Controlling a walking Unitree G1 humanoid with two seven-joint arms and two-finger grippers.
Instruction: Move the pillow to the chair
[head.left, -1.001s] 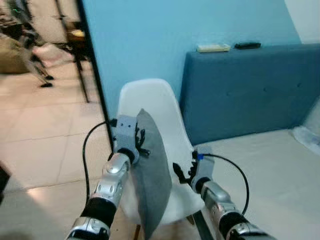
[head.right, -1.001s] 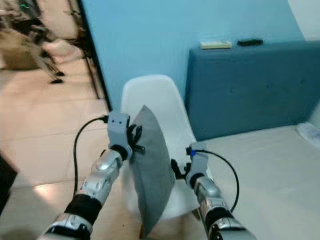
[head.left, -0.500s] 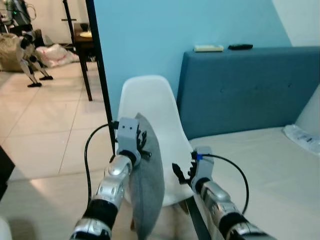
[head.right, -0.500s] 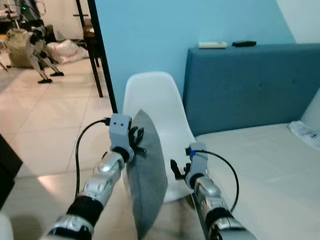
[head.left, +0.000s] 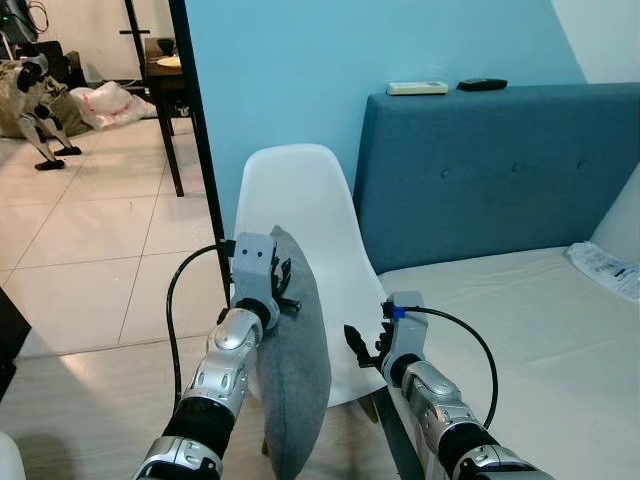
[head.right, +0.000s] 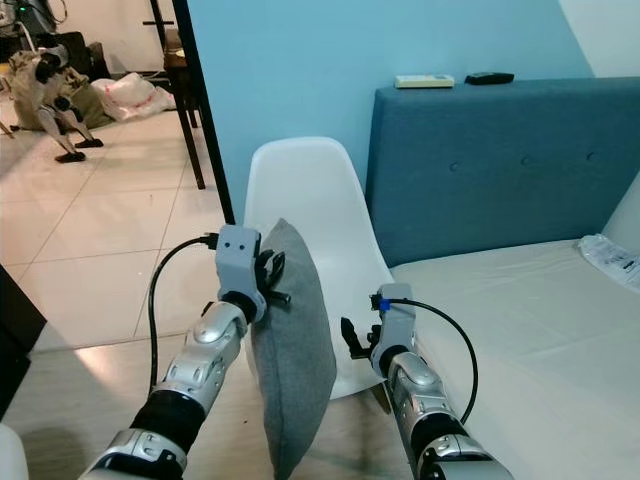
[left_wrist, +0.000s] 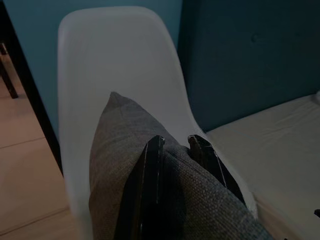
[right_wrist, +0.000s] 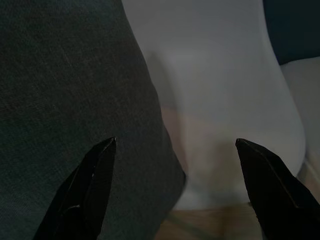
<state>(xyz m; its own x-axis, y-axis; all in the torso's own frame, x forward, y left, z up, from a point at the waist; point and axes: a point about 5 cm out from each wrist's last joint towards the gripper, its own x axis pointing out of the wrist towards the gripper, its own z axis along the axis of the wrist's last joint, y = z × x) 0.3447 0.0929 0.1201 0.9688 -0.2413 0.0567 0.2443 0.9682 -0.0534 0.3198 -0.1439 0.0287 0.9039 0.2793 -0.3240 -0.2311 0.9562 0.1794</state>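
Here the left gripper (left_wrist: 175, 145) pinches the grey pillow's (head.left: 297, 370) top edge, hanging it upright before the white chair (head.left: 300, 215), while the right gripper (right_wrist: 175, 145) gapes wide just beside it.

Silver arms, black-fingered left end effector (head.left: 282, 290), black cables, blue connector
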